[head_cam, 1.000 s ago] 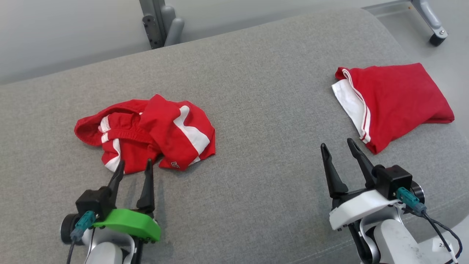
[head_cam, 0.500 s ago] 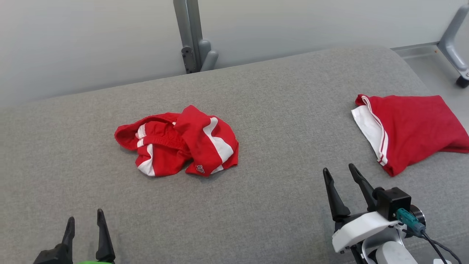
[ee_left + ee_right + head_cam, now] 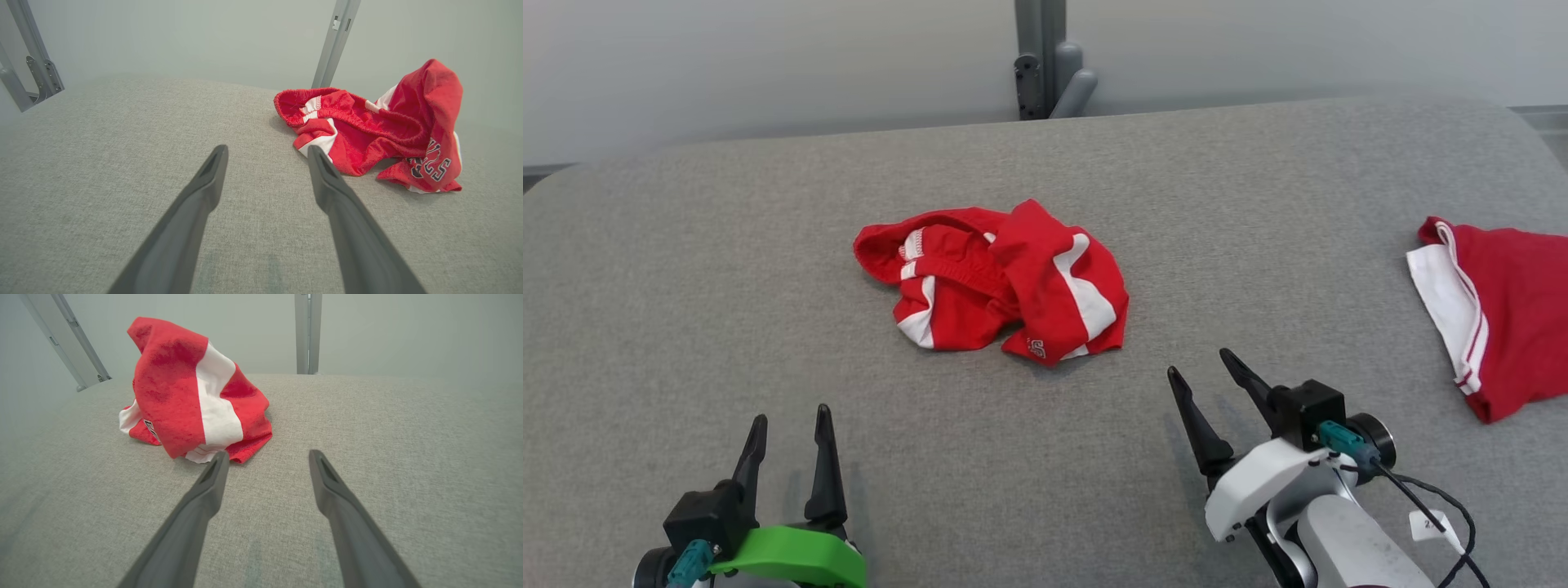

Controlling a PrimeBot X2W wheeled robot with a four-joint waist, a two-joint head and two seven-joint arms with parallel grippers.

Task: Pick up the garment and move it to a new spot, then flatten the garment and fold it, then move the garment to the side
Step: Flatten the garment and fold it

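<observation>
Loads of bare cushion (image 3: 686, 286) around the crumpled garment (image 3: 992, 282) mid-surface, with a folded red cloth (image 3: 1507, 310) way off right. Left gripper (image 3: 792, 413) and right gripper (image 3: 1199, 363) are both spread wide, empty, short of it.

On the padded surface (image 3: 686, 286), the crumpled garment (image 3: 992, 282) lies at the middle. From it, a 2nd, folded garment (image 3: 1503, 310) lies well apart at 3 o'clock, at the surface's right edge. The left gripper (image 3: 792, 413) sits at 8 o'clock and the right gripper (image 3: 1199, 363) at 4 o'clock, both apart from it. A post (image 3: 1045, 57) stands behind the surface at 12 o'clock.
</observation>
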